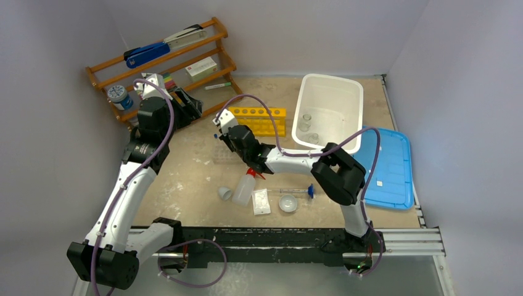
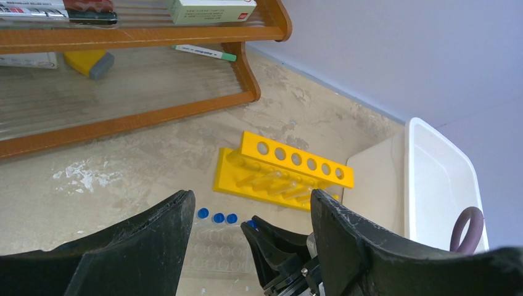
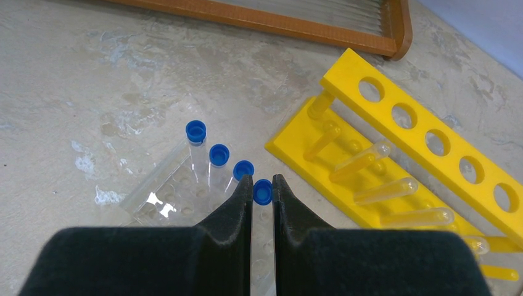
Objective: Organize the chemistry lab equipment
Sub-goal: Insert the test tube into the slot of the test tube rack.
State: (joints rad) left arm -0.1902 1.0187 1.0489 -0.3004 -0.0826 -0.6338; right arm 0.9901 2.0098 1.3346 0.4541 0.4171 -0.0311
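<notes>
- Your right claw (image 3: 261,179) is clamped on a blue-capped tube (image 3: 262,193) at the clear tube tray (image 3: 161,198).
- Three more capped tubes (image 3: 219,154) stand in a row at 10 o'clock from that one.
- The yellow rack (image 3: 432,123) sits just beside the tray, at its 2 o'clock, with clear tubes in it.
- Your left claw (image 2: 251,197) hangs with its fingers wide apart, gripping nothing, near the wooden shelf (image 1: 163,61) at the desk's (image 1: 185,179) 10 o'clock.
- The white squeeze bottle (image 1: 243,188) lies on the desk at 6 o'clock from the right claw.
</notes>
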